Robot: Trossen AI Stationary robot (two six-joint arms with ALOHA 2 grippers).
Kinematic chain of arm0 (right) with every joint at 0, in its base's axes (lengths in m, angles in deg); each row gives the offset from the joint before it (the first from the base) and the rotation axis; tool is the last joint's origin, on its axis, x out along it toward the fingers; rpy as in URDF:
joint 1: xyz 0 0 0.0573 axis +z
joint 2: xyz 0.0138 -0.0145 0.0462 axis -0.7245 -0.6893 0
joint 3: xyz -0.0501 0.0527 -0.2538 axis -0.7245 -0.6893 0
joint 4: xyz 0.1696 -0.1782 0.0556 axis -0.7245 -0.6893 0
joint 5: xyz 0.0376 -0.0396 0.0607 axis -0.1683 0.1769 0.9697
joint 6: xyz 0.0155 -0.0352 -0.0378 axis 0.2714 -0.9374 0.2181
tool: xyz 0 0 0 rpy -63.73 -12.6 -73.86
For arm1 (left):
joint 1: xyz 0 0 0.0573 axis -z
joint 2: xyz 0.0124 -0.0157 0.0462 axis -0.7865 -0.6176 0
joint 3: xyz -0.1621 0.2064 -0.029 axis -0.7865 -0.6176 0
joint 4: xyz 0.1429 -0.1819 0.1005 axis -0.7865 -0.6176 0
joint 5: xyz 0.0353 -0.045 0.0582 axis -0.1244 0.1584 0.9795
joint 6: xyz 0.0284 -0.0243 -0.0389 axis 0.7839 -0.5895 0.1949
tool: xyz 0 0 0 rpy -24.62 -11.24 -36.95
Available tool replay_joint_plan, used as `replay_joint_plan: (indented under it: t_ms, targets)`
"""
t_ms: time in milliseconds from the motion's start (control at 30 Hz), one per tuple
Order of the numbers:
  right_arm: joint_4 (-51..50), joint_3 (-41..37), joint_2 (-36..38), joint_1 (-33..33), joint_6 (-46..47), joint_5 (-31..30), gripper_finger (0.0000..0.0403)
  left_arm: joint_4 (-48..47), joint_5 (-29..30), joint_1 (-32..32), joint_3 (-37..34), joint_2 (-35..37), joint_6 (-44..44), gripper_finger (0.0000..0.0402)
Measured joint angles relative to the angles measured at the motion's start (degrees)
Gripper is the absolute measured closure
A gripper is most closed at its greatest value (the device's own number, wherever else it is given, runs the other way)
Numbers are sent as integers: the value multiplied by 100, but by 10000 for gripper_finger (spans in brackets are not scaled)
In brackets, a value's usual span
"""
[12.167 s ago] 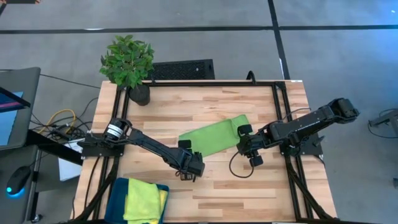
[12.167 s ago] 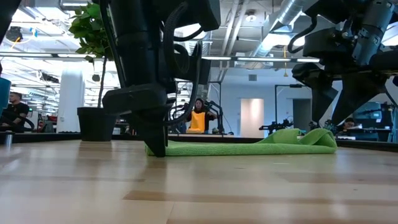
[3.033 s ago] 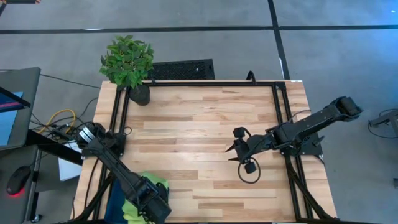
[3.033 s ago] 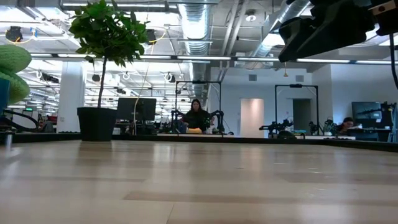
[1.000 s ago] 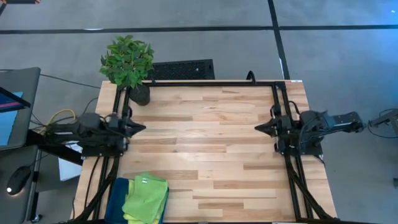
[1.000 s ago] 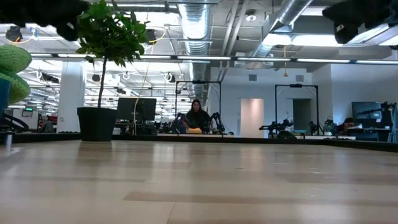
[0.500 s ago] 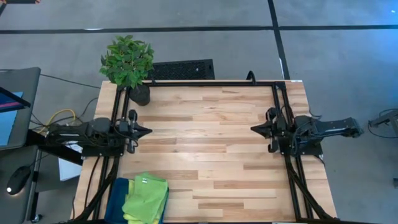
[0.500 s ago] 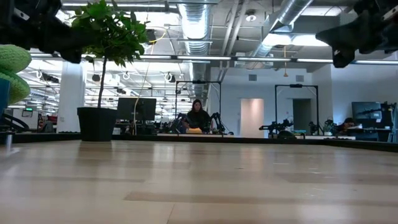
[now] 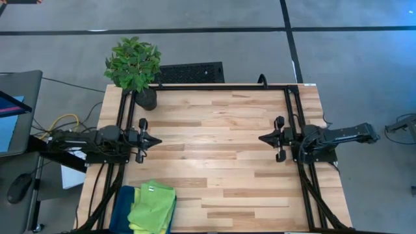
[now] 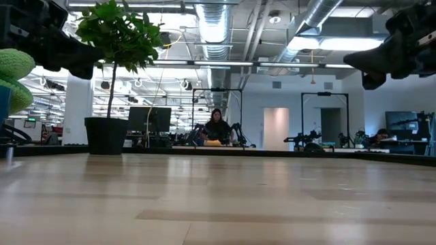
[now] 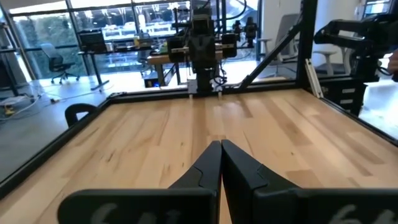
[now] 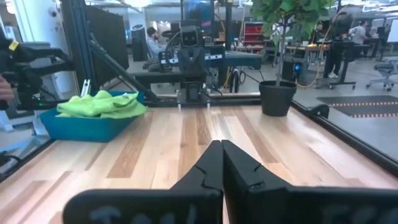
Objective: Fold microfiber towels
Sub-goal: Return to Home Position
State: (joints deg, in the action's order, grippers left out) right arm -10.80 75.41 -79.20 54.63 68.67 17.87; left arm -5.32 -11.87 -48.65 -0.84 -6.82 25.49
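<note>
The microfiber towels (image 9: 153,207) lie piled in a dark teal tray (image 9: 121,207) at the table's near left corner, a lime green one on top and yellow showing under it. The pile (image 12: 101,104) also shows in the right wrist view, and its green edge (image 10: 13,75) in the low view. My left gripper (image 9: 158,139) hangs shut over the table's left edge, pointing right, holding nothing. My right gripper (image 9: 261,139) hangs shut over the right edge, pointing left, also holding nothing. Both fingertip pairs (image 11: 220,144) (image 12: 221,144) are closed together.
A potted plant (image 9: 134,68) stands at the table's far left corner. A black frame rail (image 9: 221,86) runs round the table. Bare wood (image 9: 208,143) lies between the two grippers. People and desks show in the room behind.
Both grippers have crept toward the table's middle, the left toward the right and the right toward the left, staying shut. In the low view both have sunk a little. The towels have kept still in the tray.
</note>
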Motion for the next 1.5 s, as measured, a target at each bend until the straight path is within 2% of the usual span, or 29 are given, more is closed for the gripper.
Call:
replay_joint_plan:
  t_ms: [1500]
  targets:
    - [-95, -4, -6, -48, 2, -24, 371, -52, 24, 0, 2, -36, -105, 401]
